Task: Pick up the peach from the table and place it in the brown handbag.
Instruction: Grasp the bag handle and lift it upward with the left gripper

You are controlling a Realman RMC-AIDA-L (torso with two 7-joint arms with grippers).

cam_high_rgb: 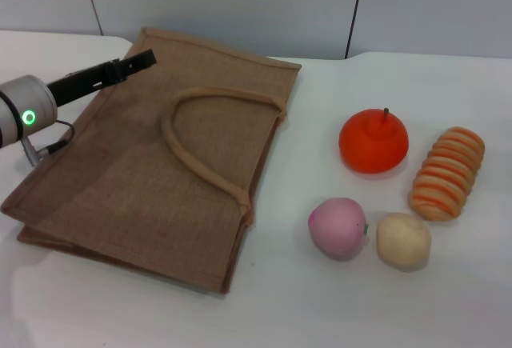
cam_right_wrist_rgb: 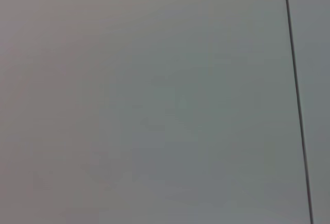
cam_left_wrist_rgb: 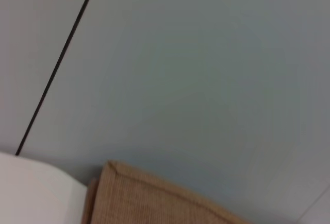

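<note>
Left tool (cam_high_rgb: 142, 61): reaches in from the robot's left, over the far left corner of the brown handbag (cam_high_rgb: 152, 180); whether its dark fingers are apart or together cannot be told.
Right tool: out of sight in every view; its wrist camera takes in only a plain grey wall panel with one dark seam.
Brown handbag: lies flat on the white worktop (cam_high_rgb: 336, 300), filling the left half of the head view, one looped handle (cam_high_rgb: 204, 144) resting on the upper face and pointing away from the fruits.
Handbag corner: shows in the left wrist view (cam_left_wrist_rgb: 149, 198) against the grey wall.
Peach (cam_high_rgb: 339, 227): sits on the worktop just right of the handbag's near edge, apart from it, pale top up, a tiny green spot on its right side.
Beige ball (cam_high_rgb: 403, 240): just beside the peach on its right, touching or nearly so.
Orange-red fruit (cam_high_rgb: 374, 141): farther back, dark stem up.
Striped bread roll (cam_high_rgb: 447, 173): right of the orange-red fruit, lying at a slant.
</note>
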